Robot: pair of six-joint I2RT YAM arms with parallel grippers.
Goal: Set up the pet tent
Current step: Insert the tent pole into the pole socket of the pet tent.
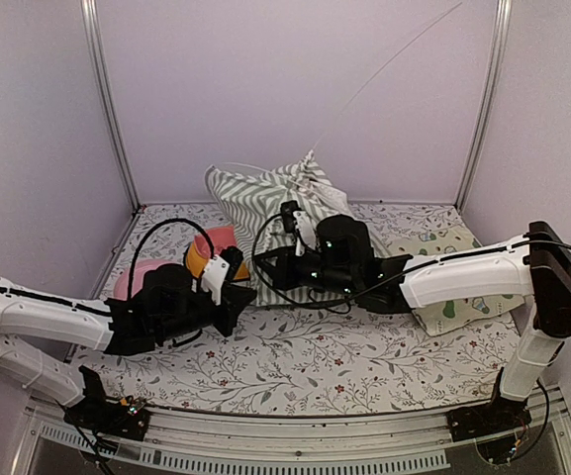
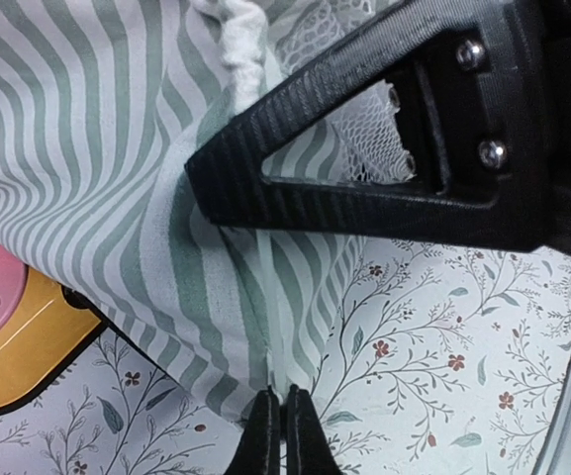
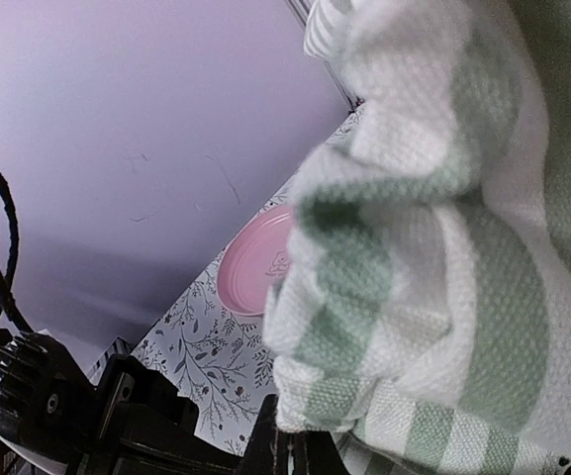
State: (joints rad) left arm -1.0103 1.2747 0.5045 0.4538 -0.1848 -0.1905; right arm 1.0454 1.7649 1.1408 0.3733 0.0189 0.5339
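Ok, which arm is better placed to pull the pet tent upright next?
Likely right: the right end effector grips bunched pet tent fabric mid-body; the left end effector only pinches a thin pale pole.

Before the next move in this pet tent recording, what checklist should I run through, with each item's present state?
1. Left pincer shut on a thin pale pole: ok.
2. Right pincer shut on bunched tent fabric: ok.
3. Tent standing: not ok, it lies crumpled.
4. Thin pole seated in its sleeve: cannot tell; it juts up toward the back right.
5. Orange bowl clear of the fabric: cannot tell; it sits right beside it.
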